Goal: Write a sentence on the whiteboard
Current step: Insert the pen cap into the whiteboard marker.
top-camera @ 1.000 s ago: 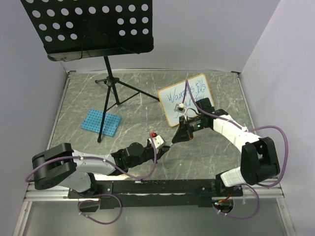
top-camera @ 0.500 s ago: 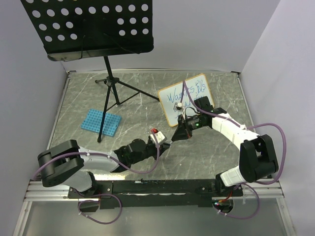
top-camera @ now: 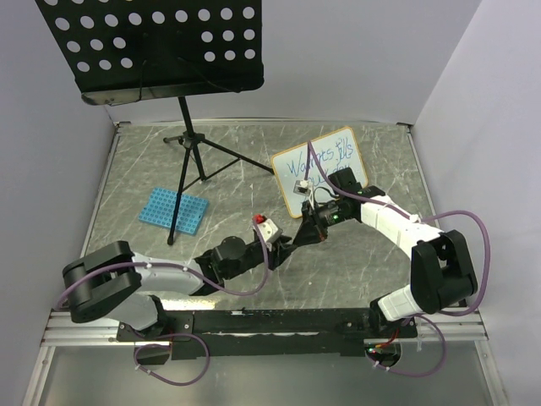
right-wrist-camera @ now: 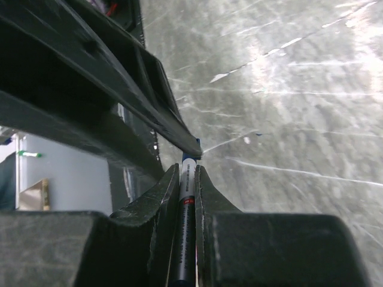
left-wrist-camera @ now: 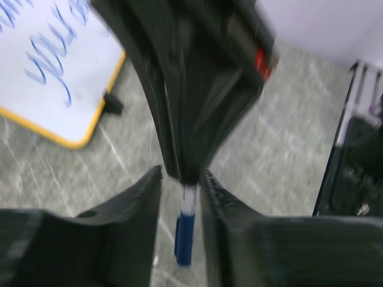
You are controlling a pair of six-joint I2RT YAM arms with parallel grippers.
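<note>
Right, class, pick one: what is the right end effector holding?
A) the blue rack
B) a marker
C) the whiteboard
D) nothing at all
B: the right wrist view shows the marker clamped in the right end effector.

Grey marbled table, whiteboard standing right; blue rack left, beside music stand's tripod

- Whiteboard: white face, orange-tan frame, black foot.
- Sentence: blue handwriting.
- Marker: blue end, white band above it.
- Rack: bright blue, dotted with small holes.
- Music stand: black, with rows of round holes.
- Table: grey marbled, with pale veins.
- Cables: purple.
</note>
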